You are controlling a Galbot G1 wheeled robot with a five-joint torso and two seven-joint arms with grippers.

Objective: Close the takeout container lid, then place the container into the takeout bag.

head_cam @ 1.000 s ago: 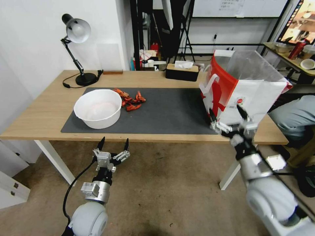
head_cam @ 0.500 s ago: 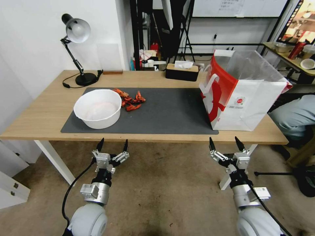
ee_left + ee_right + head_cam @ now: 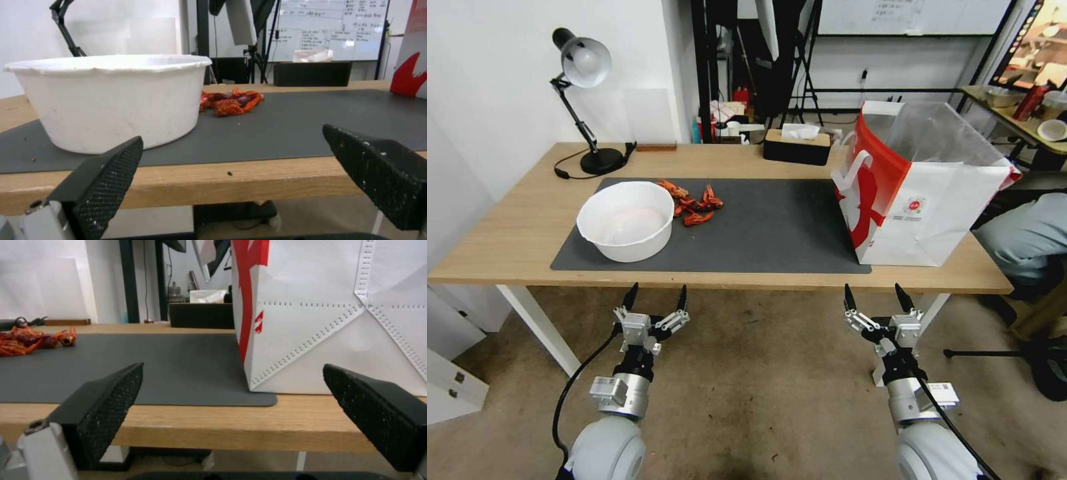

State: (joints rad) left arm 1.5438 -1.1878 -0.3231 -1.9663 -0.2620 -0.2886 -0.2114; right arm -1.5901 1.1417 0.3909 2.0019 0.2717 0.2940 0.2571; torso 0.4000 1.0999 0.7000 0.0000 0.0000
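Observation:
The takeout bag (image 3: 920, 193) is white paper with a red side panel and stands upright and open at the right end of the table; its wall also shows in the right wrist view (image 3: 338, 316). The takeout container and its lid are out of view. My left gripper (image 3: 657, 298) is held open just short of the table's front edge, in front of the white bowl, nothing between its fingers (image 3: 104, 180). My right gripper (image 3: 875, 300) is open too, in front of the front edge and just short of the bag, fingers (image 3: 102, 400) empty.
A white round bowl (image 3: 626, 220) and a pile of red crayfish (image 3: 694, 203) sit on the dark grey mat (image 3: 774, 227). A desk lamp (image 3: 584, 100) and a tissue box (image 3: 798, 145) stand along the back. A person's grey-clad limb (image 3: 1024, 237) is beside the table's right end.
My right gripper has dropped from in front of the bag's face to just short of the table's front edge and drifted slightly left. The left arm has stayed put.

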